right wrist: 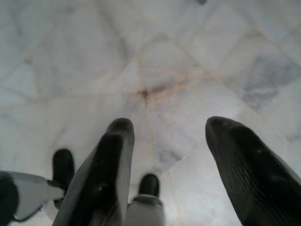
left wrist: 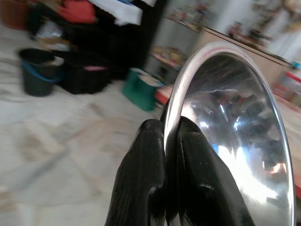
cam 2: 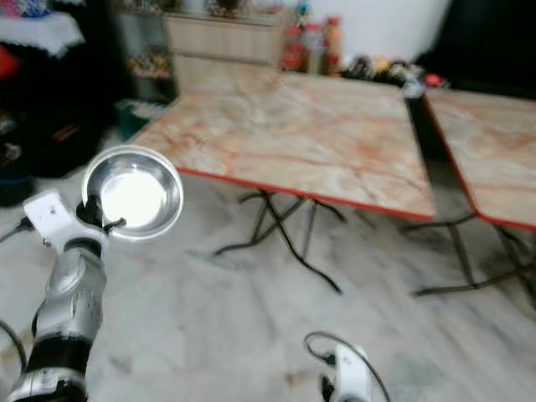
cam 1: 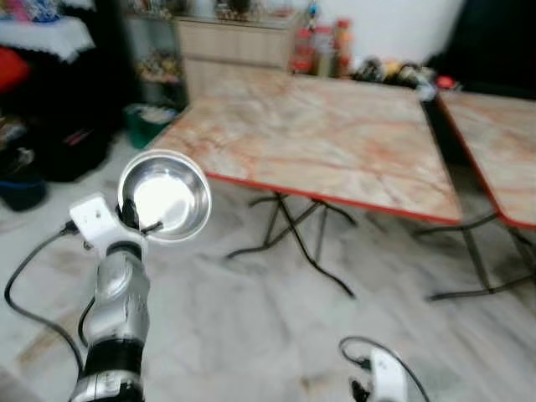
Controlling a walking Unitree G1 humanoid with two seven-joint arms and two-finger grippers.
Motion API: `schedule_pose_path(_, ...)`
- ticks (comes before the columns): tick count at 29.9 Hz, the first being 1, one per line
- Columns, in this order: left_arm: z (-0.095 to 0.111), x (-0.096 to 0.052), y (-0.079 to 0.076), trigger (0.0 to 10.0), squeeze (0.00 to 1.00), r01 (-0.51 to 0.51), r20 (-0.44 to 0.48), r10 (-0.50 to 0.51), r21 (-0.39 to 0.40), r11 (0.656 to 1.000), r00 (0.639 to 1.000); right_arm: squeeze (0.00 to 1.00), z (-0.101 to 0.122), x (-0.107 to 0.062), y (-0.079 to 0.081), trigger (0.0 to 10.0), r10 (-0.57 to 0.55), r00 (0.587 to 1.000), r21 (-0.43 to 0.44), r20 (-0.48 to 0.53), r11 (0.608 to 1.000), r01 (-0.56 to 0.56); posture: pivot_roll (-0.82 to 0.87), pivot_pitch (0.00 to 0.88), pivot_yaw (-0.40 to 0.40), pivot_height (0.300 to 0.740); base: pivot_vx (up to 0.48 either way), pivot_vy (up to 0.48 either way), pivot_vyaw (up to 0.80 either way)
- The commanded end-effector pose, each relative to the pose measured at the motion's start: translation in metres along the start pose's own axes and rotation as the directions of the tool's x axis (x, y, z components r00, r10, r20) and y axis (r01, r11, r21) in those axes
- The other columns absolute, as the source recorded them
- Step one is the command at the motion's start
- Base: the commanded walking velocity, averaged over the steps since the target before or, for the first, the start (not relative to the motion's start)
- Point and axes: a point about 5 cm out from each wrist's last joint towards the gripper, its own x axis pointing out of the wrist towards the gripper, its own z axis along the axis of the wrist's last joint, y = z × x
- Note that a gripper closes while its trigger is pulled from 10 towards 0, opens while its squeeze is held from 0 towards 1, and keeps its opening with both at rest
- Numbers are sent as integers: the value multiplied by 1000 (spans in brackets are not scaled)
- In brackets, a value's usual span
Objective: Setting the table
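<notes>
We are carrying a steel bowl [cam 1: 165, 197] in our left end effector [left wrist: 170, 141], whose two black fingers [left wrist: 143, 174] are clamped together on the bowl's rim, one finger inside and one outside. Pinching the rim this way suits a thin, smooth-walled bowl that offers no other edge to grip, and it keeps the arm out from under the bowl so the base can later be lowered flat. The bowl is raised in the air over the marble floor [cam 1: 251, 335], well short of the desk [cam 1: 327, 134] and to its left, near the closest corner. It is tipped up on edge instead of being level: its open mouth faces back toward our head camera and slightly upward, and its base points away toward the desk. Being round, it has no long axis across the rim; its central axis runs roughly from us toward the room ahead. The pictures are somewhat blurred, so the exact tilt is hard to judge.

Our right end effector [right wrist: 167, 141] hangs low, aimed at the floor, with its fingers spread apart and holding nothing. A second desk [cam 1: 502, 142] stands just beside the first, on the right. The bowl will probably need levelling before it is set down.
</notes>
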Motion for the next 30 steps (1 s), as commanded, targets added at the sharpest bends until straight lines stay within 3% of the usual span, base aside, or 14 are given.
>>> schedule_pose_path(1,7,4,-6,10000,0,18,25,-18,2,1000,1000,0,8,1,5,10000,22,1000,8,22,1000,-22,68,0,-42,740,304,0,0)
schedule_pose_path(13,8,3,-11,10000,0,42,26,-42,-14,999,999,0,20,4,4,10000,4,1000,32,30,999,-5,68,0,-46,740,308,0,0)
schedule_pose_path(19,6,2,-15,10000,0,67,16,-66,-26,997,998,0,5,1,3,10000,7,1000,31,20,999,-8,69,0,-49,740,322,0,-109)
schedule_pose_path(30,6,2,-23,10000,0,113,10,-112,-38,993,994,0,-9,0,20,10000,29,999,37,-14,999,-29,68,0,-49,740,312,0,-196)
